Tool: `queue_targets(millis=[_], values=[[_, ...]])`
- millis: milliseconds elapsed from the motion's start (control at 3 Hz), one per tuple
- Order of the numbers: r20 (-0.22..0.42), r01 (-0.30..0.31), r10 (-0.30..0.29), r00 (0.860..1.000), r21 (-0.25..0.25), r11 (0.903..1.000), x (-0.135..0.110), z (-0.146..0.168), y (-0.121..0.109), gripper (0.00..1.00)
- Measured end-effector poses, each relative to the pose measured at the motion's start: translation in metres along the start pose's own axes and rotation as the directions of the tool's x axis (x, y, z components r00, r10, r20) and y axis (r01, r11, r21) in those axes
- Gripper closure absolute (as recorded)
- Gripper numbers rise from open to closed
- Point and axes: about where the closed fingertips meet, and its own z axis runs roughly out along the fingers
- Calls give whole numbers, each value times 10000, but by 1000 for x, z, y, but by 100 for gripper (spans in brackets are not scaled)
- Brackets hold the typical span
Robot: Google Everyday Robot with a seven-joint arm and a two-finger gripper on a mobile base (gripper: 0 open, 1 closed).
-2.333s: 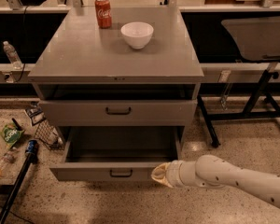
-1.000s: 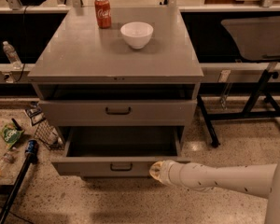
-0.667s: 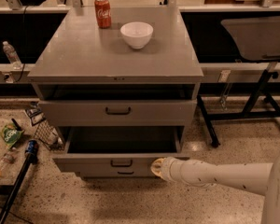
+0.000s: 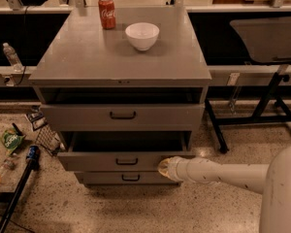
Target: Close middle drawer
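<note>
Against the right end of the middle drawer [image 4: 94, 161], which stands pulled out between the uppermost drawer [image 4: 77, 115] and the lowest drawer [image 4: 106, 178] of the grey cabinet, sits the end effector [image 4: 167, 169] on a white arm [image 4: 223, 174] reaching in from the right; whether it is apart or together cannot be told. On the tabletop [image 4: 82, 52] stand a red can [image 4: 106, 6] with white Coca-Cola script and a white bowl [image 4: 142, 35]. Left of the cabinet the floor holds a green packet [image 4: 10, 141] with unreadable lettering and a blue-tipped pole [image 4: 24, 174], and a black stand [image 4: 266, 101] is on the right.
</note>
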Motion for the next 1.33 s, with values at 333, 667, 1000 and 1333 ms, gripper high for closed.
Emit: queue_targets(millis=[333, 667, 1000, 1333], values=[[-159, 173, -173, 9997, 28, 9998, 12, 20, -17, 100], [-280, 231, -228, 9993, 101, 9997, 18, 30, -27, 100], [260, -487, 490, 9985, -126, 9987, 8, 12, -19, 100], [1107, -1423, 1526, 9821, -955, 9852, -13, -22, -2, 100]])
